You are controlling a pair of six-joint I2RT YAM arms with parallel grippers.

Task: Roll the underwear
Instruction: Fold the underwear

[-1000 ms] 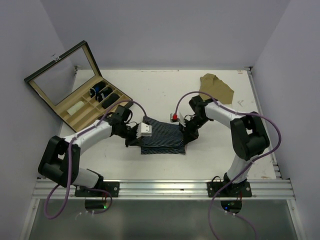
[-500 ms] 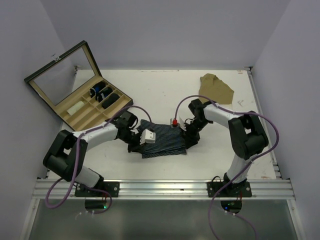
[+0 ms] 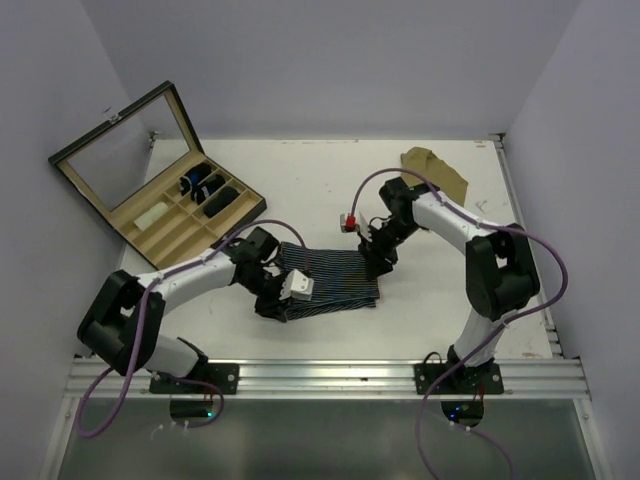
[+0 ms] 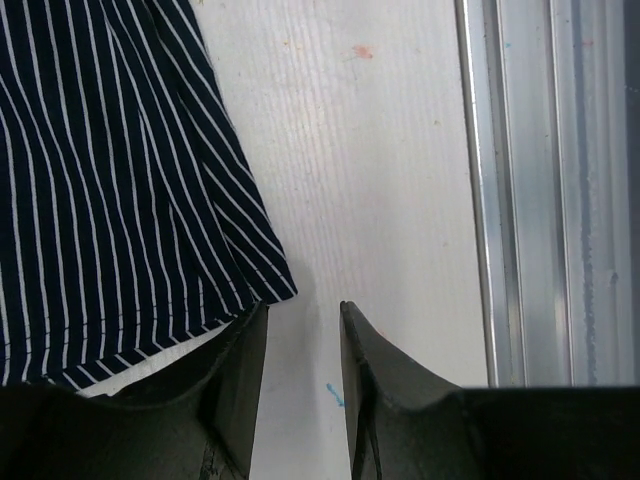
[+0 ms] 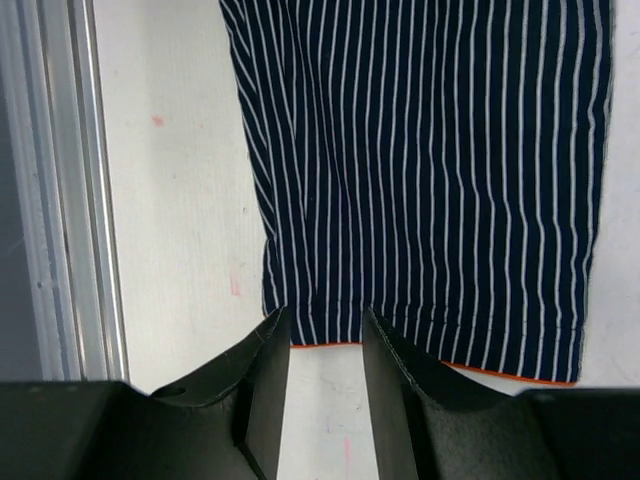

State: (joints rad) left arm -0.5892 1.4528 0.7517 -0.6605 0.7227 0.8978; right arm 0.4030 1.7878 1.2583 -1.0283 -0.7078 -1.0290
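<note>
So, the underwear (image 3: 335,280) is laid out flat on the white table (image 3: 330,180), near the front edge and roughly midway between the two arms. It's a thin navy fabric with fine white pinstripes, folded into a rough rectangle. A narrow orange trim (image 5: 500,372) can be made out along one hem in the right wrist view.

The left gripper (image 3: 272,302) is moving at the fabric's left corner with its black fingers (image 4: 238,390) parted a little. Only bare, slightly grainy tabletop is seen between them, so nothing is gripped. The right gripper (image 3: 378,262) is set at the opposite edge, jaws likewise partly spread, with the striped hem lying loose under the gap and not pinched.

A grooved aluminium rail (image 4: 520,180) is seen off to the side of the cloth. At the far left, a wooden compartment box (image 3: 165,232) is found with its glass lid (image 3: 120,150) propped open. A crumpled tan cloth (image 3: 435,170) is left at the far right.
</note>
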